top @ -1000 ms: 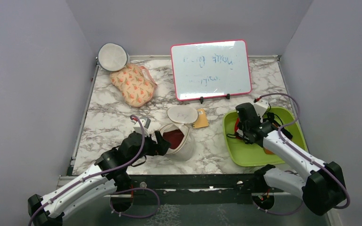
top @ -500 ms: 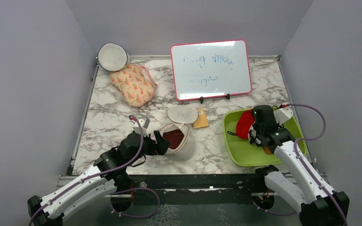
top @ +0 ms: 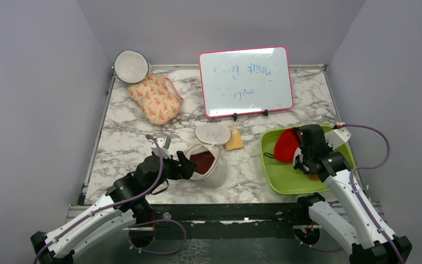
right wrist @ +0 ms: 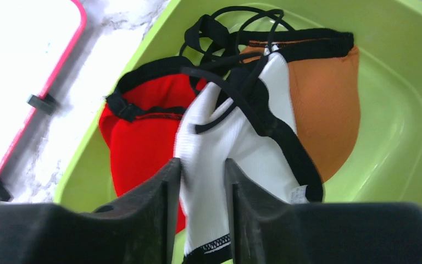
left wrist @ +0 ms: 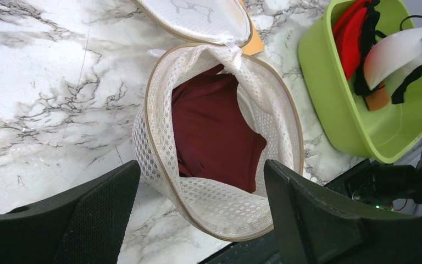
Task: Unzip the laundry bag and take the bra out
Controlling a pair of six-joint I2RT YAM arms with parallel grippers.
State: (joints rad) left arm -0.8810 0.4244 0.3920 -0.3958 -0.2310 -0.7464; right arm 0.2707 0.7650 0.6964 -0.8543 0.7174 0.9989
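The right pincer (right wrist: 203, 165) is clamped on a white fold of the bra (right wrist: 236, 143), whose black edging and thin black straps trail away from the fingers. It hangs over the green tub (right wrist: 395, 137) at the right of the worktop (top: 126, 137). A red cup (right wrist: 137, 143) and an orange cup (right wrist: 324, 110) lie in the tub just beside the white piece; whether all three are one garment is not clear.

The left pincer (left wrist: 201, 165) stands wide apart, with the near end of the laundry bag (left wrist: 159, 143) between its fingers (left wrist: 104, 209). Whether they press on the mesh I cannot tell. The bag sits near the middle of the worktop's front edge. It is unzipped, its round flap (left wrist: 198, 16) thrown back, and a dark red cloth (left wrist: 214, 132) shows inside. An orange notepad (top: 234, 140) pokes out from under the flap.

Farther back, a pink-framed whiteboard (top: 246, 81) stands propped. At the back left lie a floral pouch (top: 155, 99) and a round white disc (top: 131, 66), touching each other.
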